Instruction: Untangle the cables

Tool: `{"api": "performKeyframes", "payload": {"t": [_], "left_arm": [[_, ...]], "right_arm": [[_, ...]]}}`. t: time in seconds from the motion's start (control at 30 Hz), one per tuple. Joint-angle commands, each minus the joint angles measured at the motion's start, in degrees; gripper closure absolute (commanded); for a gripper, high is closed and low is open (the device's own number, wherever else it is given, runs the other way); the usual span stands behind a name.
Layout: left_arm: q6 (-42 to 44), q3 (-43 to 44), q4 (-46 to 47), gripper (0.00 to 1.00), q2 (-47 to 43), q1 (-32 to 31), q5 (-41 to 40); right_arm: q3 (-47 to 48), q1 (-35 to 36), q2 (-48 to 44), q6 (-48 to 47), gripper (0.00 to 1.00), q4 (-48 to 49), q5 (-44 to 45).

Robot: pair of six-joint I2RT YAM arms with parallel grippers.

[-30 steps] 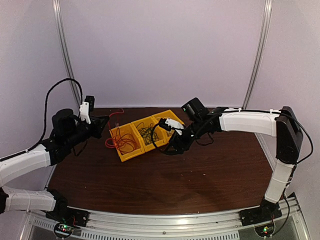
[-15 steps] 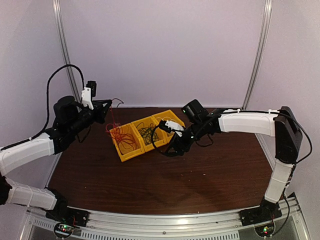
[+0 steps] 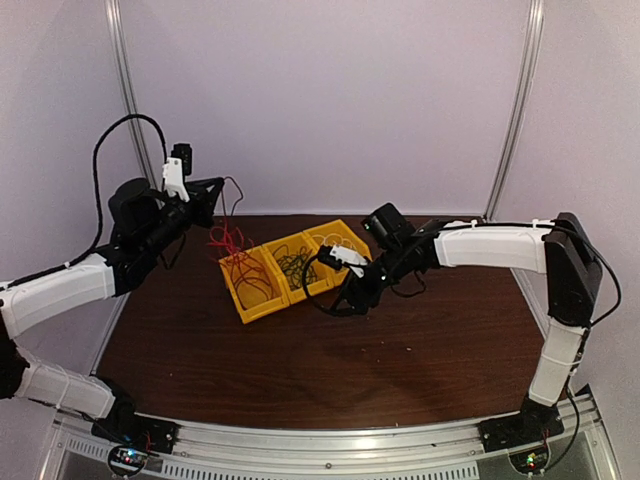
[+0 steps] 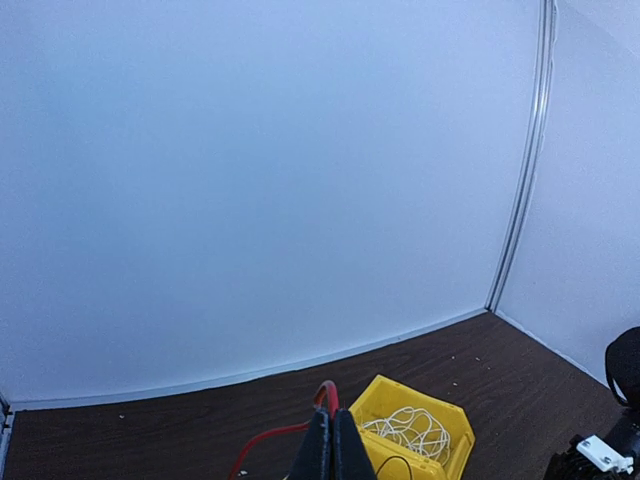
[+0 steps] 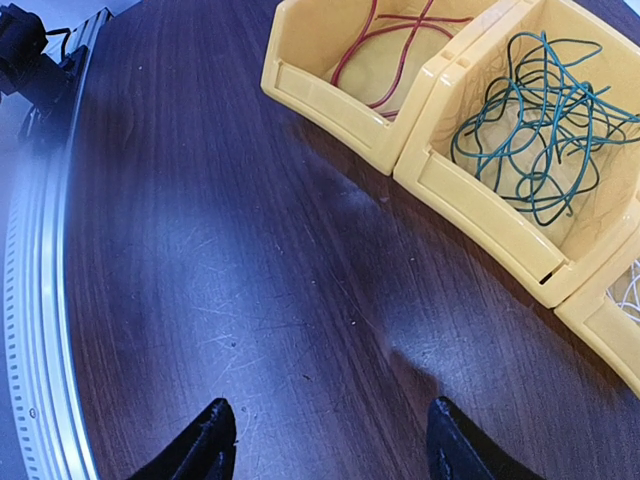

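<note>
Top external view, and the red cable (image 3: 230, 243) is the one to watch: a thin, kinked strand running from high at the upper left of the frame down into the leftmost of three yellow bins (image 3: 262, 308) near the centre. The rest of it lies there in loose loops. The middle bin holds a dark green cable (image 3: 293, 264), a scribbly nest of curls. The third bin, furthest right, carries a white cable (image 4: 408, 430), best seen from the left wrist view as a pale coil against the yellow. The three bins sit in a row, side by side, on the dark brown table (image 3: 300, 370).

Over to the left pincer (image 3: 214, 190), held up in the air above and to the left of the bins. The left wrist view settles its state: the jaws are pressed tight together at the bottom centre of that frame. The red cable arches out from between them, pinched right at the tips.

Now the right pincer (image 3: 345, 298), just right of centre and low beside the bins. In the right wrist view its two dark fingers (image 5: 212, 445) stand spread wide at the bottom edge. Only bare table shows between them. It holds nothing, and I can't see it touching any cable.
</note>
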Motion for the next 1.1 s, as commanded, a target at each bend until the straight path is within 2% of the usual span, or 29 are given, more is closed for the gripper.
{"api": "performKeyframes", "payload": {"t": [0.0, 0.23, 0.43, 0.57, 0.9, 1.07], "left_arm": [[2.64, 4.64, 6.24, 1.0, 3.2, -0.27, -5.98], [5.63, 9.72, 8.2, 1.0, 8.09, -0.27, -9.35], [9.9, 21.63, 2.3, 1.0, 14.37, -0.26, -14.31], [10.49, 24.6, 1.51, 1.0, 18.21, -0.18, -16.16], [5.89, 20.18, 2.94, 1.0, 14.48, -0.29, -11.48], [3.15, 18.91, 0.36, 1.0, 11.15, -0.35, -9.06]], "right_arm": [[-0.01, 0.0, 1.31, -0.18, 0.34, 0.23, -1.14], [-0.43, 0.03, 1.14, -0.19, 0.34, 0.31, -1.01], [-0.17, 0.1, 1.87, -0.17, 0.34, 0.04, -1.62], [-0.19, 0.09, 1.63, -0.4, 0.34, -0.04, -1.62], [-0.79, 0.11, 1.7, -0.89, 0.34, 0.05, -1.31], [-0.87, 0.08, 2.13, -1.05, 0.34, -0.02, -1.7]]}}
